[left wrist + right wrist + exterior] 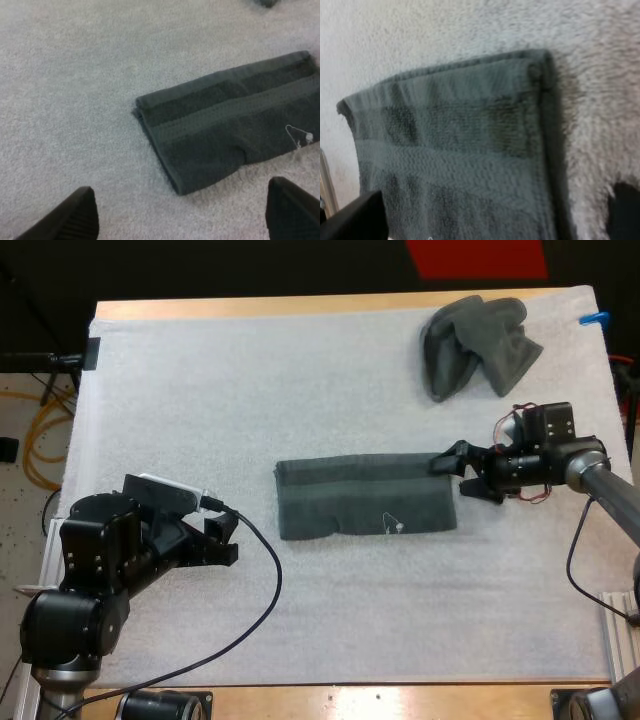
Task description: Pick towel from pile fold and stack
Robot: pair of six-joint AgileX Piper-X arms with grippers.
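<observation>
Ahead of my left gripper (pixel 222 538), across a stretch of bare white fleecy mat (pixel 330 610), lies the long, dark grey-green folded towel (pixel 365 496), a flat rectangular band of terry cloth. The left gripper is poised over the mat with its two black fingers (pixel 75 216) spread wide and nothing between them; they touch neither the cloth nor each other. The towel's nearest short end is near that gripper but apart from it, and the band runs away from it toward the other arm. A woven stripe runs along the towel's length. A small pale thread loop (pixel 392 524) sits on its top face by the long edge, closer to the right gripper than to the left one.

My right gripper (pixel 458 478) is at the towel's opposite short end. Its black fingers (pixel 353 221) are apart, one to each side of that end, and they clamp nothing. Whether a fingertip brushes the towel's edge I cannot tell.

Beyond the right gripper, toward the mat's far side and well apart from the folded band, rests a crumpled dark grey-green towel (pixel 478 346), loosely heaped. The mat lies on a wooden table (pixel 300 306), whose edge shows past that heap.
</observation>
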